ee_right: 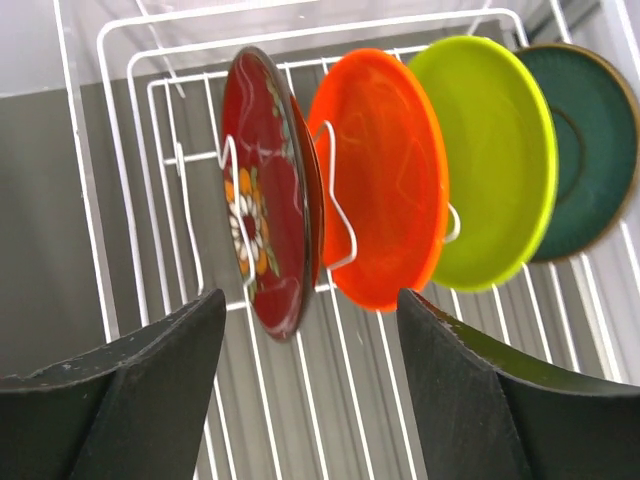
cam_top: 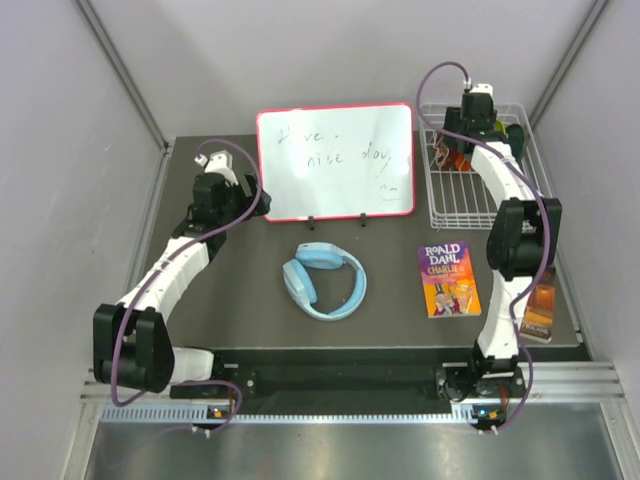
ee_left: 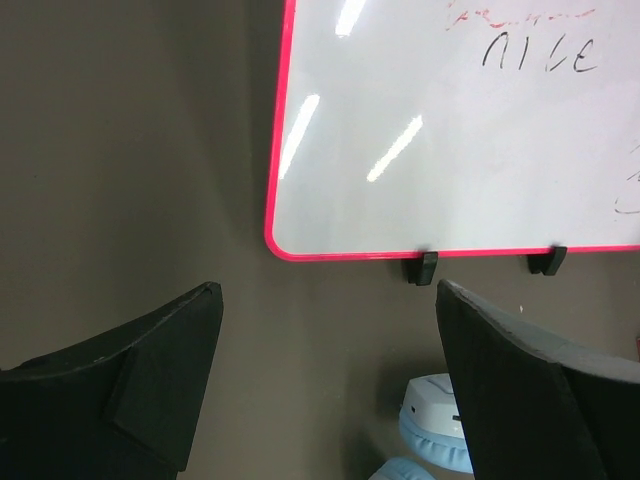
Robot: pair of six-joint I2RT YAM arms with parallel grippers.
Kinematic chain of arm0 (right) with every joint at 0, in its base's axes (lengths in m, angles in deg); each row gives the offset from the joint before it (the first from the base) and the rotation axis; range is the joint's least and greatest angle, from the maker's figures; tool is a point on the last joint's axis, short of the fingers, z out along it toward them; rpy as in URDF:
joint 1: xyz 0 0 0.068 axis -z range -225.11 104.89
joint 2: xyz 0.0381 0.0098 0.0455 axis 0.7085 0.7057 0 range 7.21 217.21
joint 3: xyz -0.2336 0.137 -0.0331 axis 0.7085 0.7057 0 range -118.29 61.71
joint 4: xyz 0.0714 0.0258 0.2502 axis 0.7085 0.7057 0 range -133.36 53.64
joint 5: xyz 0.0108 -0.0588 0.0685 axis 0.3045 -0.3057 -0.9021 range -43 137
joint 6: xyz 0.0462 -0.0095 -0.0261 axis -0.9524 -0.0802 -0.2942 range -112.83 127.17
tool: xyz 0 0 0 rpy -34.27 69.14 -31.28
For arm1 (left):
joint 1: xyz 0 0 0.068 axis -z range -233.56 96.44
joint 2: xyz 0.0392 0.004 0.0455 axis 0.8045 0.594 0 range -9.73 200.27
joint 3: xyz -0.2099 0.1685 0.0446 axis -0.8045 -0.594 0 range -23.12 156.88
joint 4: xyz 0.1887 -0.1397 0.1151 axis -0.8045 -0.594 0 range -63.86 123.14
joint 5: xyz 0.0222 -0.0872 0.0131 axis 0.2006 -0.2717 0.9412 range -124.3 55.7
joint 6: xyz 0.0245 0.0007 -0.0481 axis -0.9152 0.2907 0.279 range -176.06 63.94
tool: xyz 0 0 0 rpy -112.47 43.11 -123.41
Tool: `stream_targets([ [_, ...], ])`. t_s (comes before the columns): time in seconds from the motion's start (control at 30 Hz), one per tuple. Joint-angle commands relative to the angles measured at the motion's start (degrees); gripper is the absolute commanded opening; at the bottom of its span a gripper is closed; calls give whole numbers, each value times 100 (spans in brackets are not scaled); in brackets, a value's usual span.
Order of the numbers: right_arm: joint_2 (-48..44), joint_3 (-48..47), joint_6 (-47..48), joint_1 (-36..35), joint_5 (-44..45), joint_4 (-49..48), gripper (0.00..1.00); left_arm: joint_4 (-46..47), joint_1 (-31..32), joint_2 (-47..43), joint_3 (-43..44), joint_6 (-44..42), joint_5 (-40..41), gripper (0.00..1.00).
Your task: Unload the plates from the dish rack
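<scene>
At the far right corner of the surface (cam_top: 230, 300), the dish rack (cam_top: 455, 205) stood as a white wire basket, with all four plates (ee_right: 400, 220) held upright on edge between its wires. Seen from the right wrist, they overlapped in a row. First came a dark red plate (ee_right: 265, 190) with a white and orange flower pattern. Next were a plain orange plate (ee_right: 380, 150), a yellow-green plate (ee_right: 490, 160) and a dark green plate (ee_right: 585, 150) with a paler rim. The right gripper (ee_right: 310, 320) pointed at the dark red plate's edge, fingers spread and touching nothing. The left gripper (ee_left: 330, 290), spread wide and empty, hovered above the surface beside the near left corner of the red-framed whiteboard (cam_top: 335, 160).
</scene>
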Motion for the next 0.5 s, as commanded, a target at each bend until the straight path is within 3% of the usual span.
stream_targets([
  [0.0,409,-688,8,173,-423,-9,69,448,28,39,163,-139,-44,91],
  [0.17,841,-1190,34,270,-642,97,59,465,37,144,163,-200,17,91],
  [0.33,1149,-1480,-27,261,-713,88,57,527,37,197,101,-271,70,91],
  [0.47,1281,-1533,8,252,-844,27,47,553,37,206,84,-288,87,91],
])
